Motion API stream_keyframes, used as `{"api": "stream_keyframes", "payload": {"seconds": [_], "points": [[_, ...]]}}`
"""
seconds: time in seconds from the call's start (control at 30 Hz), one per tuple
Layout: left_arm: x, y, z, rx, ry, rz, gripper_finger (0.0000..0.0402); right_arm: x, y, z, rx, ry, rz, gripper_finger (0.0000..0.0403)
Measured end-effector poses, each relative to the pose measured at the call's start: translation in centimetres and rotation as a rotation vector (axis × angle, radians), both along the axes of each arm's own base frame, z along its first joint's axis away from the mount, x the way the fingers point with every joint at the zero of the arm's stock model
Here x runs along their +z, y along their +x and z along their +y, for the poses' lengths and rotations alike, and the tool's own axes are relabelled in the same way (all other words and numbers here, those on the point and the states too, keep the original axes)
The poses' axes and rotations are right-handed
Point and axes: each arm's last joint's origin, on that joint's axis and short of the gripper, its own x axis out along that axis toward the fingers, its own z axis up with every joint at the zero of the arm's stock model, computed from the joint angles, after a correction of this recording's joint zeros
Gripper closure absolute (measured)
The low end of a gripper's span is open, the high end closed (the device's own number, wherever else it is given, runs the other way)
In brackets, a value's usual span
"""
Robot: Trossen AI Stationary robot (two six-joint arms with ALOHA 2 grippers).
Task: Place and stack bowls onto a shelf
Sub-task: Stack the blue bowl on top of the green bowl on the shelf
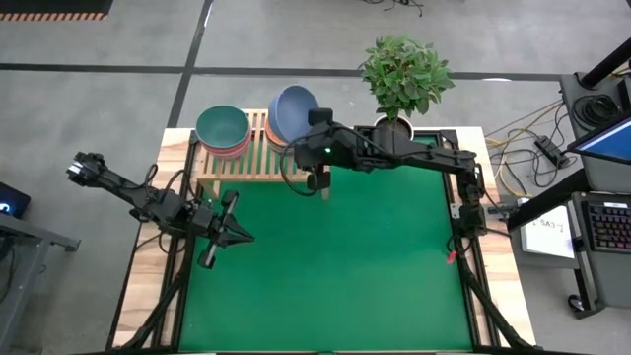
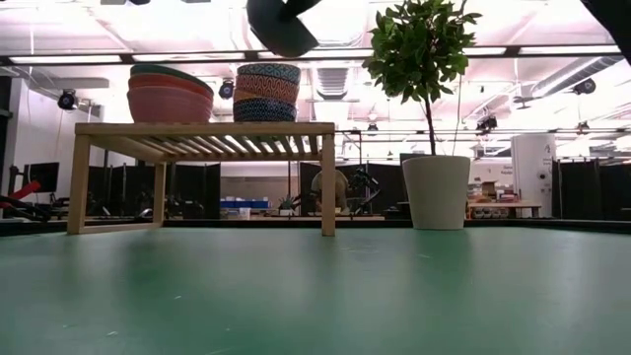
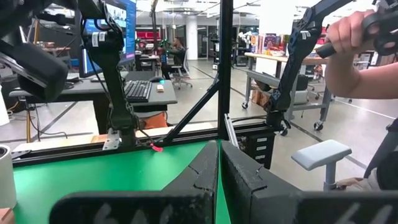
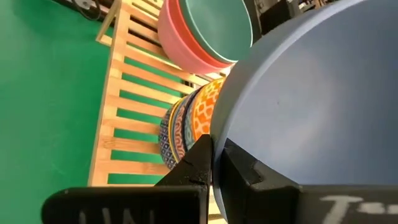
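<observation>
We are at a green table (image 1: 325, 276) in an open workshop, with desks, monitors and a person's arm showing beyond the table's edge. Starting at the left, our left gripper (image 1: 225, 232) waits high over the mat near the left edge, its fingers pressed together with nothing between them, well apart from the work. Farther back stands the shelf (image 1: 258, 166), a light-wood slatted rack at the far edge. On its left end sits a stack of bowls topped by the dark teal bowl (image 1: 222, 125), with pink and red rims under it; just to the right is the patterned stack (image 2: 267, 94) — orange and blue-white bowls nested together. Above that second stack our right gripper (image 4: 214, 158) holds the slate-blue bowl (image 1: 293, 111) by its rim, fingers pinched closed on the wall, the bowl tilted and not seated. Farther right, the potted plant (image 1: 404, 74) stands beside the shelf. Every other bowl we can see is stacked. Next we need to carry the bowl away from the patterned stack, toward the left gripper, and hand it over — then part the fingers and lift clear without dragging the rim.
</observation>
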Motion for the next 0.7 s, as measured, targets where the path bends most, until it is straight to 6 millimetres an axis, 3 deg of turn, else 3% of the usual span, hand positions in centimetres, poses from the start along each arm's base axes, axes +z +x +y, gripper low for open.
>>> {"api": "stream_keyframes", "payload": {"seconds": [0.27,0.5,0.6,0.7], "points": [[0.5,-0.5,0.3,0.003,0.018,-0.025,0.0402,0.6,0.4,1.0,0.051,-0.044,-0.046,0.0392],[6.4,-2.7,2.0,0.249,0.138,-0.155,0.0401,1.1,0.9,2.4,0.238,-0.013,-0.093,0.0393],[8.7,-2.9,2.4,0.333,0.221,-0.052,0.0388,0.2,0.1,3.1,0.396,0.114,0.020,0.0394],[9.6,-1.9,1.9,0.327,0.321,0.092,0.0359,-0.7,-1.0,4.0,0.549,0.351,0.137,0.0394]]}}
